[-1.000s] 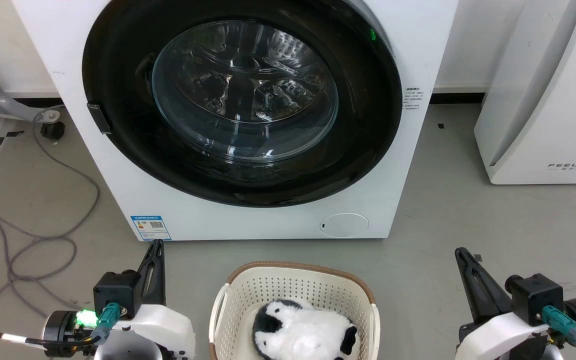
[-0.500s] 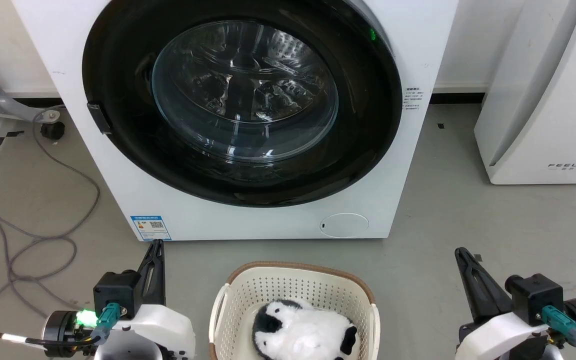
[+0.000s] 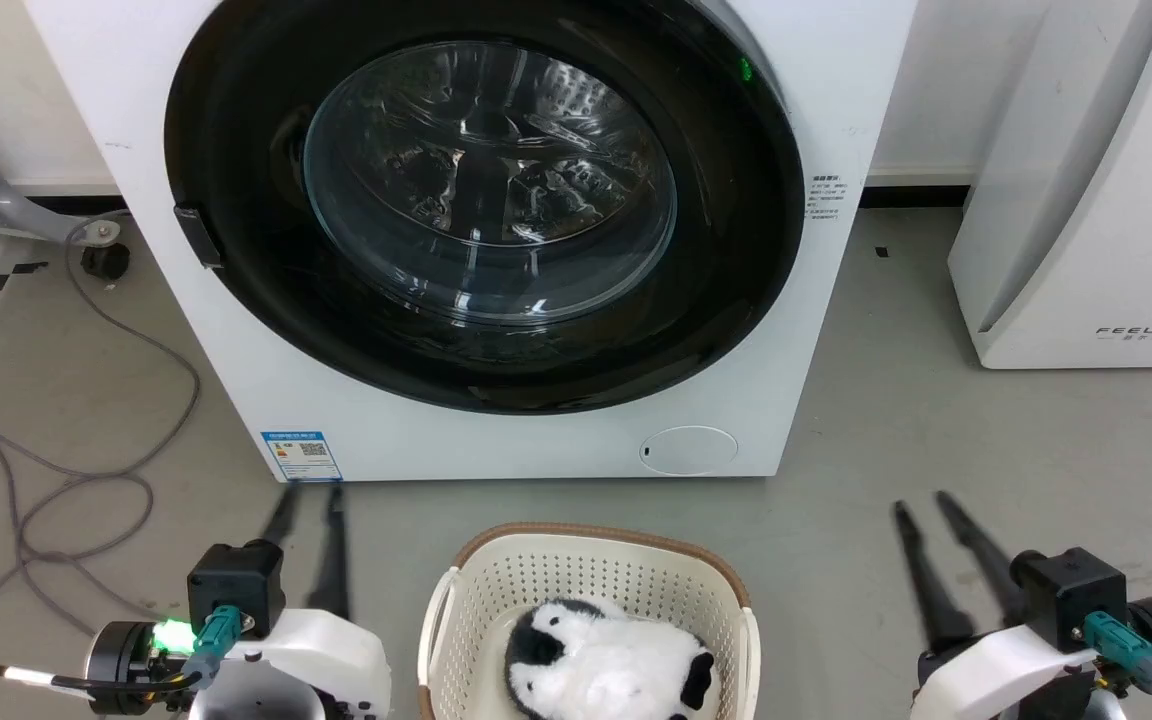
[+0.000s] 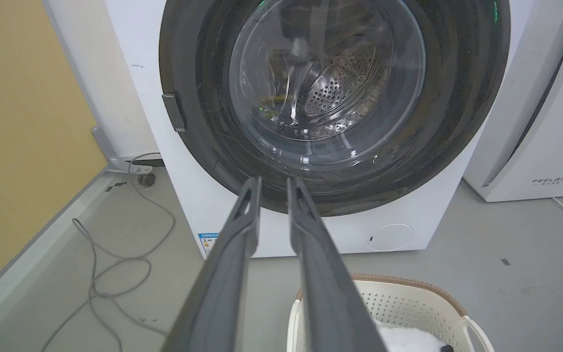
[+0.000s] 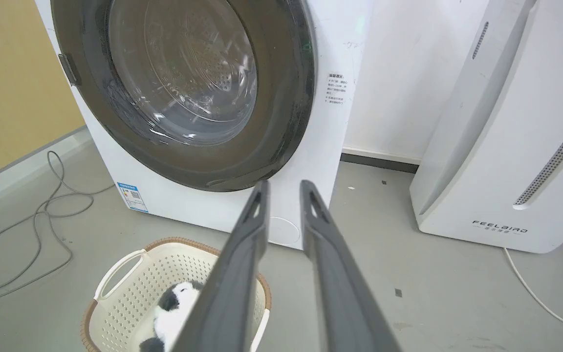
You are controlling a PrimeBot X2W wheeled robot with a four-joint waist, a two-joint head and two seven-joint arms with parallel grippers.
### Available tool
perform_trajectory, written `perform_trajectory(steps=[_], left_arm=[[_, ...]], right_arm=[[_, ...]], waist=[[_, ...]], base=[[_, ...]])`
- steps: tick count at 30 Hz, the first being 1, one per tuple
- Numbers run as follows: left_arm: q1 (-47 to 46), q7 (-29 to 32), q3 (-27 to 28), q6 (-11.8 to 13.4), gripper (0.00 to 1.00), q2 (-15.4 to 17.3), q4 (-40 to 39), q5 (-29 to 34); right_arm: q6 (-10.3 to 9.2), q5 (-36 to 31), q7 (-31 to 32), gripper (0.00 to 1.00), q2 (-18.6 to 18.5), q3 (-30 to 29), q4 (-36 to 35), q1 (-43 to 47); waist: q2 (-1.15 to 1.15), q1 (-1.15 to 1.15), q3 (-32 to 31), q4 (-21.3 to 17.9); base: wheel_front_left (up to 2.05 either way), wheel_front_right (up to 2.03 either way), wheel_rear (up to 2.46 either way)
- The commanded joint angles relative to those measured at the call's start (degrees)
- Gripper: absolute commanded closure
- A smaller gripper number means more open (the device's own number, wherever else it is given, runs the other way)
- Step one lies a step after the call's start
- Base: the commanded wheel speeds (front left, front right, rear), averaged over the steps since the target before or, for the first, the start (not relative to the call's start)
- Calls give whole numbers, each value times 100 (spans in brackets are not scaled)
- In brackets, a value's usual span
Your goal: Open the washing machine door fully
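While the washing machine door (image 3: 236,330) lies shut against the washing machine (image 3: 496,455) on the far side, my left gripper (image 3: 311,492) and right gripper (image 3: 921,503) wait near, fingers parted, empty; the left is closer to the door's left-edge tab (image 3: 198,237).

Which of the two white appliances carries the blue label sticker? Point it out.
The washing machine, the one with the round black door; the blue sticker sits low on its front. The FEELBIRD appliance beside it has grey lettering instead.

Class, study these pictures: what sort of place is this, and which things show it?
Likely a laundry or utility room, perhaps a test lab: a front-loading washing machine, a laundry basket on the grey floor, and another white appliance beside it.
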Motion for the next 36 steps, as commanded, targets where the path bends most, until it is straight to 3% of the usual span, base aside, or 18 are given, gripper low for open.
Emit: perform_trajectory(steps=[1, 29, 30, 31, 36], left_arm=[[-1, -18, -9, 8, 0, 0, 9, -7], [-25, -341, -147, 185, 0, 0, 76, -144], [-25, -353, -152, 192, 0, 0, 80, -148], [-25, -365, -156, 199, 0, 0, 83, -153], [-28, -425, -177, 231, 0, 0, 97, -174]], right_arm=[[0, 8, -18, 0, 0, -17, 0, 1], [1, 923, -341, 0, -3, -185, -159, -16], [1, 964, -353, 58, -3, -193, -159, -22], [1, 1017, -365, 98, -3, -201, -158, -30], [1, 1352, -425, 100, -4, -231, -140, -78]], waist=[[0, 0, 2, 0], [0, 0, 34, 12], [0, 0, 36, 14], [0, 0, 37, 16], [0, 0, 44, 28]], base=[[0, 0, 0], [0, 0, 0], [0, 0, 0], [0, 0, 0], [0, 0, 0]])
